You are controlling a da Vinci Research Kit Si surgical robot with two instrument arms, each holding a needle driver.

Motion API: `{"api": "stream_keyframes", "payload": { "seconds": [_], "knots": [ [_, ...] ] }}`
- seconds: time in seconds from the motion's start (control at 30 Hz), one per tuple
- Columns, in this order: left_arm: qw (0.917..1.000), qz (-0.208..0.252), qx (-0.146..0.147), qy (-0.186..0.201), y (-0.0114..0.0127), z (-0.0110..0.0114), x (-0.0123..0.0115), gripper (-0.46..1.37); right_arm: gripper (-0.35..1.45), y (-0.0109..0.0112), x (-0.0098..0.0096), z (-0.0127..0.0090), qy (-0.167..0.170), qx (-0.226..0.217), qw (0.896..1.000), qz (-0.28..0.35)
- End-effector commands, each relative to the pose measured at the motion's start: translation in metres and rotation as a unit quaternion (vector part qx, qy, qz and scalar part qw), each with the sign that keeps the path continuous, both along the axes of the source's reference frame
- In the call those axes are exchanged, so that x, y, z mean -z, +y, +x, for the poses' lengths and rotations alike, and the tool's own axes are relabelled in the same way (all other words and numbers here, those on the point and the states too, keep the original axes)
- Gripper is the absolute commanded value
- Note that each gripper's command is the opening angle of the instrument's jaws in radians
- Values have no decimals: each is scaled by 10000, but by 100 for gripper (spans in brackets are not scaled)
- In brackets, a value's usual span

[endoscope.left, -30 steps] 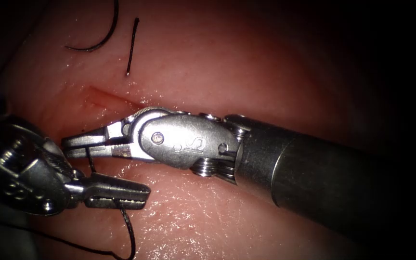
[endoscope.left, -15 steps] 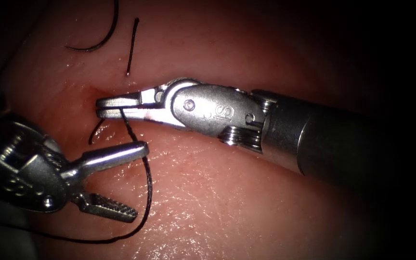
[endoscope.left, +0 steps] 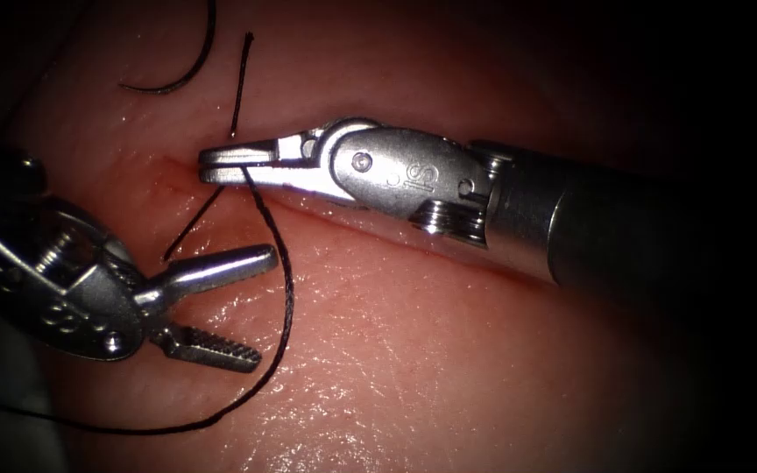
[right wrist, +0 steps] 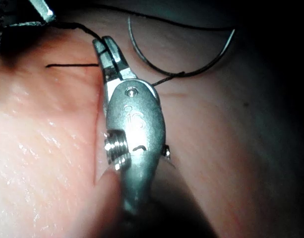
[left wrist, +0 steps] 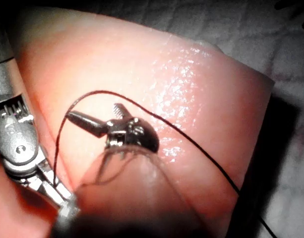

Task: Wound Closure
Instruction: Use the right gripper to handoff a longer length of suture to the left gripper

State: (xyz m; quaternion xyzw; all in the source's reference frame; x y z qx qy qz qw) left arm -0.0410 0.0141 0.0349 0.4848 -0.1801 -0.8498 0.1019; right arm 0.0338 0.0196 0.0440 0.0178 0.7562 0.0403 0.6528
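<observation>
Grasping the thread (endoscope.left: 287,298) with the right claw (endoscope.left: 208,164), jaws clenched on it right at the tips, just over the left end of the cut (endoscope.left: 171,173) in the tissue (endoscope.left: 413,368). Running from that grip in 2 strands: 1 short and straight toward the lower left, ending close beside the left claw's upper jaw; 1 long, curving down past the left claw (endoscope.left: 265,307) on its right and sweeping off under it toward the left edge.

Holding nothing with the left claw: released, 2 jaws spread wide, toothed face of the lower one showing, hovering below the cut's left end.

Lying free on the tissue surface at the upper left of the endoscope view, above and left of the cut, well apart from both claws: the needle (endoscope.left: 193,66), not in the tissue. Beside it, a straight dark strand (endoscope.left: 240,83) slanting down to the tissue just above the right claw.

Same grip in the right wrist view: right claw (right wrist: 104,45) shut on the thread (right wrist: 72,65), needle (right wrist: 191,69) curved beyond it.

From the left wrist view: left claw (left wrist: 92,111) spread and empty, thread (left wrist: 142,106) arching over it down to the right claw (left wrist: 52,191).
</observation>
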Motion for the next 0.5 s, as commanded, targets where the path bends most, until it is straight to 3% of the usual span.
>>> {"api": "stream_keyframes", "payload": {
  "seconds": [0.03,0.5],
  "knots": [
    [10000,-19,15,-7,-1,-1,0,55,-35,1,-1,0,-18,-33,10000,7],
    [9983,-585,-72,-7,-16,-22,15,52,-35,25,-31,0,-207,-143,9997,37]
  ]
}}
